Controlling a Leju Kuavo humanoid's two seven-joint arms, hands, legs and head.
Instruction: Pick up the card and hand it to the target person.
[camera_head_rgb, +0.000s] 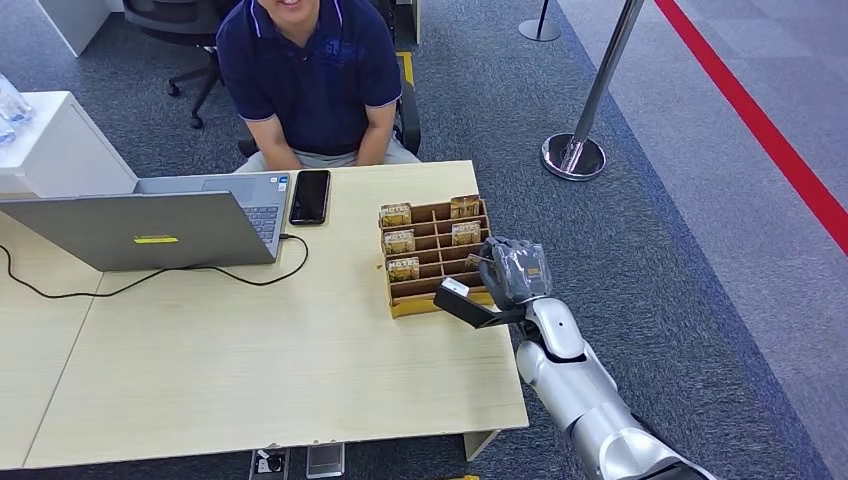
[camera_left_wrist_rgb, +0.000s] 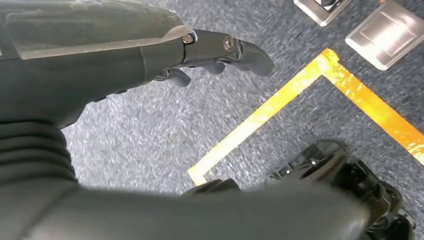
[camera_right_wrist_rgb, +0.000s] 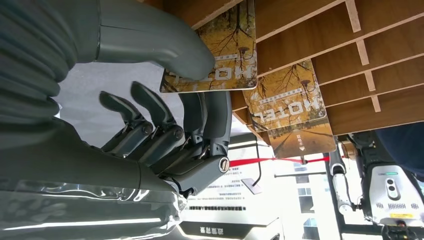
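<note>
Right hand (camera_head_rgb: 512, 270) raised at the near right corner of the wooden card rack (camera_head_rgb: 436, 258), on the right end of the pale wood surface (camera_head_rgb: 250, 370). Seen from the wrist, thumb (camera_right_wrist_rgb: 165, 47) pressed on the face of a yellow autumn-print hotel card (camera_right_wrist_rgb: 220, 50), darker fingers (camera_right_wrist_rgb: 207, 112) curled behind it: card pinched, its upper part among the rack's wooden slats. Just beside it, a second matching card (camera_right_wrist_rgb: 292, 107) standing in the next slot. From the head view, more cards upright in the rack's compartments, three down the left column (camera_head_rgb: 398, 241) and two at the far right (camera_head_rgb: 466, 220); exact slot of the pinched card hard to tell there, hidden by the hand.

Left hand (camera_left_wrist_rgb: 150, 60) hanging over blue-grey carpet (camera_left_wrist_rgb: 150, 135) crossed by an orange taped corner (camera_left_wrist_rgb: 280, 110), fingers (camera_left_wrist_rgb: 245, 52) stretched out and slightly apart, nothing in them.

Across the surface, a seated person in a dark blue polo shirt (camera_head_rgb: 310, 75), forearms down at the far edge. Black phone (camera_head_rgb: 310, 196) lying flat in front of the person, just beside an opened silver laptop (camera_head_rgb: 150, 225) with a yellow sticker on its lid and a black cable (camera_head_rgb: 150, 275) trailing across the wood. Chrome stanchion base (camera_head_rgb: 573, 155) on the carpet to the right, red floor stripe (camera_head_rgb: 770, 130) beyond it
</note>
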